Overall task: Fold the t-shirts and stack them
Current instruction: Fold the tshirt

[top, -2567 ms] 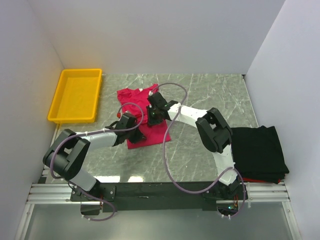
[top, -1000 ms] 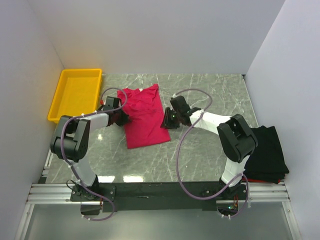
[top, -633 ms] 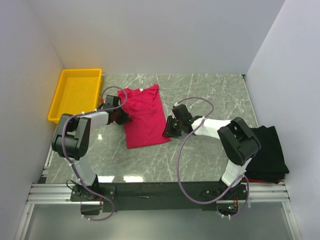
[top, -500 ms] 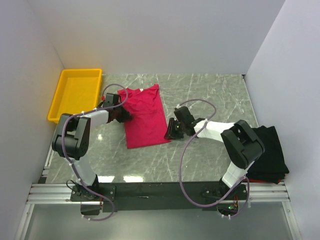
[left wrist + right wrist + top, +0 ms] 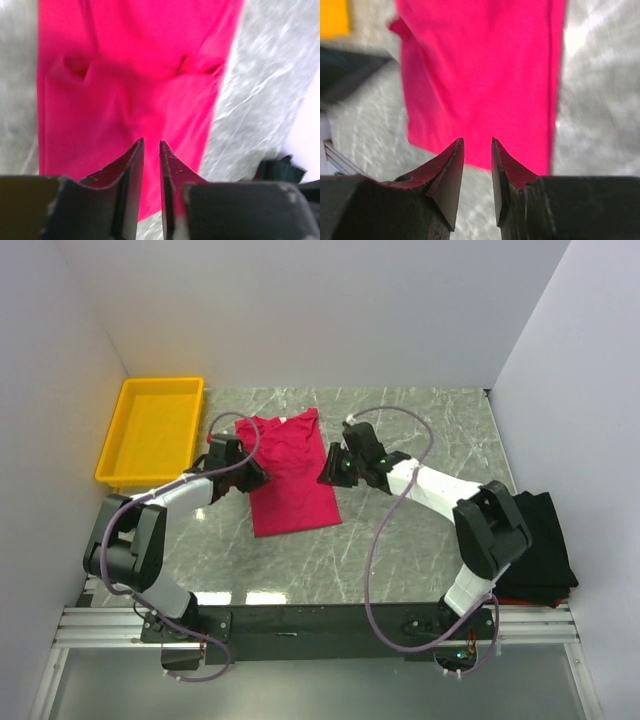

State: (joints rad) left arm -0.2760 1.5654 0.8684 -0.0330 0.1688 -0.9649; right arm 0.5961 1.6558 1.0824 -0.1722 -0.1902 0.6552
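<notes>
Reaching in from the bottom edge of the overhead view, my two arms bend toward the middle of the grey marble table [image 5: 430, 420]. At the lower right, beside my right arm, a black t-shirt [image 5: 540, 540] lies folded. In the centre of the frame a crimson-pink t-shirt [image 5: 292, 480] lies flat as a long folded strip running away from me. My left gripper [image 5: 150, 145] is at the strip's left edge and my right gripper [image 5: 476, 141] at its right edge. In both wrist views my fingers are parted by only a narrow slit, nothing pinched between them, with pink cloth showing beyond the tips. At the upper left, well apart from the pink shirt, sits a yellow tray [image 5: 112, 445].
</notes>
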